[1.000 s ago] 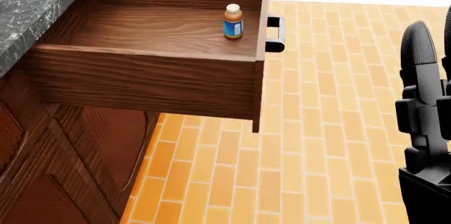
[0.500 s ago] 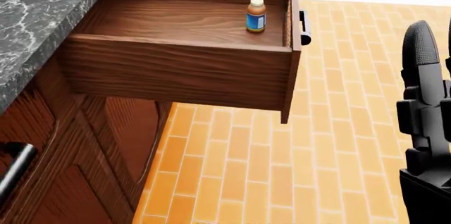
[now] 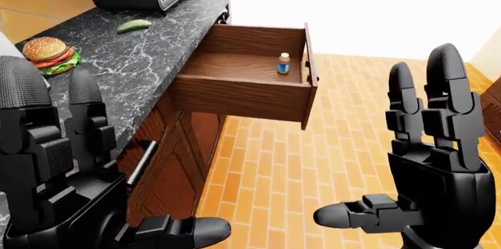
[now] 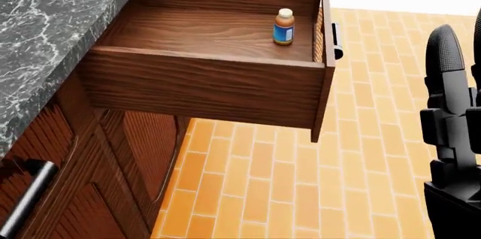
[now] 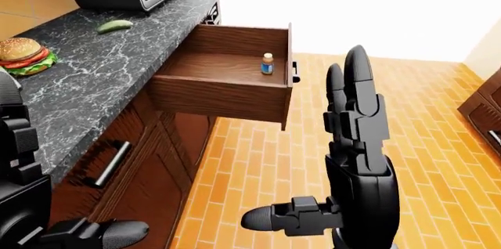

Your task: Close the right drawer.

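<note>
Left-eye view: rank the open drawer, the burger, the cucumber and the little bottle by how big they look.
1. Open drawer, by far the largest.
2. Burger.
3. Cucumber, though it lies farther from the camera than the burger, so their true order is unsure.
4. Bottle, smallest.

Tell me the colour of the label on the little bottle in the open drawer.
Blue, on an orange-brown bottle with a pale cap; the head view shows it best.

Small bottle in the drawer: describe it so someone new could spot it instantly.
Find the dark marble counter on the left-eye view's left; one wooden drawer stands pulled out from under it. The bottle stands upright inside, near the drawer's front panel: amber, white cap, blue label, the only item in there.
</note>
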Available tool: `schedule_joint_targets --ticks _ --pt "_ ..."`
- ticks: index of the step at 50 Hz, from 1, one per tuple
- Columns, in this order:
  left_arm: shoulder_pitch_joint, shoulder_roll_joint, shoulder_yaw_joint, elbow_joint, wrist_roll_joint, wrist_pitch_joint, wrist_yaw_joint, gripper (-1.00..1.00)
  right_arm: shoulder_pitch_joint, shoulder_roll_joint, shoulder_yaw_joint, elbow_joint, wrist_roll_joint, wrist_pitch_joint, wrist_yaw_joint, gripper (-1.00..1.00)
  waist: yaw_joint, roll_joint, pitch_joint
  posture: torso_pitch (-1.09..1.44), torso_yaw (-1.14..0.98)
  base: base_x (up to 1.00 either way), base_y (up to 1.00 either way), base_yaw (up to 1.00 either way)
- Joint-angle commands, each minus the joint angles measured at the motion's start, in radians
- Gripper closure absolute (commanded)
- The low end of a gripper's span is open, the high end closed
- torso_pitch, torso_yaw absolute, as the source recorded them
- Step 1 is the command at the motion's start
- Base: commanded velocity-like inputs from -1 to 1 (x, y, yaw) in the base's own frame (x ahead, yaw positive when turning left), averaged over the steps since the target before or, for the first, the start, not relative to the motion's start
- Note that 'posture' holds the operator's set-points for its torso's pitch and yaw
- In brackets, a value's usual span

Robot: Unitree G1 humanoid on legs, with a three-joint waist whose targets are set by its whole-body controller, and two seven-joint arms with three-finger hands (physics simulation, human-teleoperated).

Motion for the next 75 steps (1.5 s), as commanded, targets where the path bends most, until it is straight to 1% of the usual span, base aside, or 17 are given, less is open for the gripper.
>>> schedule_joint_targets --ticks 1,5,15,19,20,23,29,33,34,35,48,50,58,61,68,72,75 --pt "-0.005 0.002 0.003 -0.026 -0.001 -0.015 0.005 -1.0 -0.007 0.002 0.001 -0.022 0.003 -0.021 -0.001 -1.0 -0.001 0.001 0.002 0.0 0.0 0.3 0.0 0.0" --pt "-0.003 0.002 0.002 -0.026 0.0 -0.017 0.005 -1.0 -0.007 0.002 0.001 -0.023 0.005 -0.022 0.0 -1.0 -0.001 0.089 -0.011 0.0 0.0 0.3 0.0 0.0" --pt "-0.005 0.002 0.006 -0.026 -0.002 -0.015 0.004 -1.0 -0.008 0.002 0.003 -0.02 0.001 -0.023 -0.002 -1.0 0.028 0.012 -0.004 0.0 0.0 0.38 0.0 0.0" --pt "-0.005 0.002 0.006 -0.026 -0.004 -0.015 0.004 -1.0 -0.009 0.002 0.003 -0.021 0.001 -0.02 -0.001 -1.0 0.025 -0.085 -0.037 0.0 0.0 0.39 0.0 0.0" --pt "-0.006 0.002 0.005 -0.026 -0.003 -0.014 0.004 -1.0 -0.008 0.002 0.003 -0.02 0.001 -0.02 -0.001 -1.0 0.008 -0.04 -0.012 0.0 0.0 0.38 0.0 0.0" --pt "-0.007 0.002 0.004 -0.026 -0.002 -0.013 0.004 -1.0 -0.009 0.002 0.003 -0.02 0.001 -0.019 -0.001 -1.0 -0.001 -0.053 -0.01 0.0 0.0 0.39 0.0 0.0" --pt "-0.007 0.002 0.001 -0.026 0.0 -0.012 0.005 -1.0 -0.011 0.001 0.003 -0.017 0.001 -0.017 -0.001 -1.0 -0.013 -0.002 0.001 0.0 0.0 0.39 0.0 0.0" --pt "-0.005 0.003 0.0 -0.026 0.001 -0.015 0.005 -1.0 -0.01 0.001 0.007 -0.018 -0.004 -0.018 -0.002 -1.0 -0.01 0.096 -0.035 0.0 0.0 0.39 0.0 0.0" --pt "-0.005 0.003 0.002 -0.026 -0.001 -0.014 0.005 -1.0 -0.01 0.001 0.006 -0.017 -0.003 -0.018 -0.002 -1.0 0.004 0.051 -0.009 0.0 0.0 0.39 0.0 0.0" --pt "-0.004 0.003 0.0 -0.026 0.001 -0.015 0.005 -1.0 -0.009 0.001 0.007 -0.016 -0.003 -0.018 -0.001 -1.0 -0.003 0.071 0.003 0.0 0.0 0.39 0.0 0.0" --pt "-0.004 0.002 0.002 -0.026 0.001 -0.015 0.005 -1.0 -0.005 0.002 0.003 -0.011 0.0 -0.026 -0.001 -1.0 0.032 -0.051 -0.045 0.0 0.0 0.39 0.0 0.0" --pt "-0.006 0.002 0.002 -0.026 0.0 -0.013 0.005 -1.0 -0.006 0.002 0.004 -0.012 -0.002 -0.025 -0.002 -1.0 0.022 -0.054 0.004 0.0 0.0 0.39 0.0 0.0" --pt "-0.005 0.002 0.004 -0.026 -0.001 -0.014 0.005 -1.0 -0.002 0.004 -0.002 -0.021 0.01 -0.042 -0.002 -1.0 -0.01 -0.026 -0.016 0.0 0.0 0.18 0.0 0.0" --pt "-0.006 0.002 0.003 -0.026 0.0 -0.014 0.005 -1.0 -0.002 0.004 -0.004 -0.023 0.016 -0.04 0.0 -1.0 -0.012 0.036 -0.033 0.0 0.0 0.0 0.0 0.0" --pt "-0.007 0.002 0.003 -0.026 0.0 -0.012 0.005 -1.0 -0.002 0.003 0.001 -0.018 0.013 -0.04 0.003 -1.0 0.009 0.019 -0.039 0.0 0.0 0.0 0.0 0.0" --pt "-0.008 0.002 0.001 -0.026 0.0 -0.011 0.005 -1.0 -0.003 0.002 0.002 -0.017 0.012 -0.039 0.003 -1.0 0.006 -0.032 -0.018 0.0 0.0 0.0 0.0 0.0" --pt "-0.006 0.002 0.002 -0.026 0.0 -0.013 0.005 -1.0 -0.001 0.002 0.005 -0.018 0.012 -0.04 0.003 -1.0 0.012 -0.016 -0.046 0.0 0.0 0.0 0.0 0.0"
